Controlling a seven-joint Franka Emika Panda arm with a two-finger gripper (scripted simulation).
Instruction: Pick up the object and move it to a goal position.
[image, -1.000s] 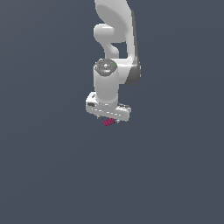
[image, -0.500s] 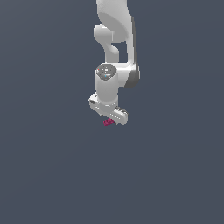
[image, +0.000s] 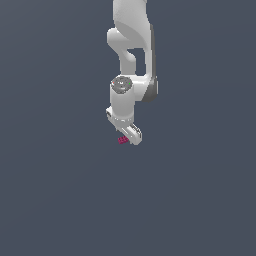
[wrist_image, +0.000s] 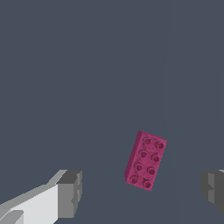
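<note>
Bare floor all around block (wrist_image: 145, 160), claw (wrist_image: 142, 192) astride

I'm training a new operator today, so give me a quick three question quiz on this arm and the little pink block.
1. True or false: the pincer is shut on the magenta block.
2. Multiple choice: in the wrist view, the block lies A) between the two fingertips with a gap on each side, B) pressed against one fingertip, C) outside the fingers entirely.
3. Fill in: the block's top face shows two rows of round ____.

Key:
1. False. The jaws stand wide apart and neither touches the block.
2. A.
3. Studs.
</note>
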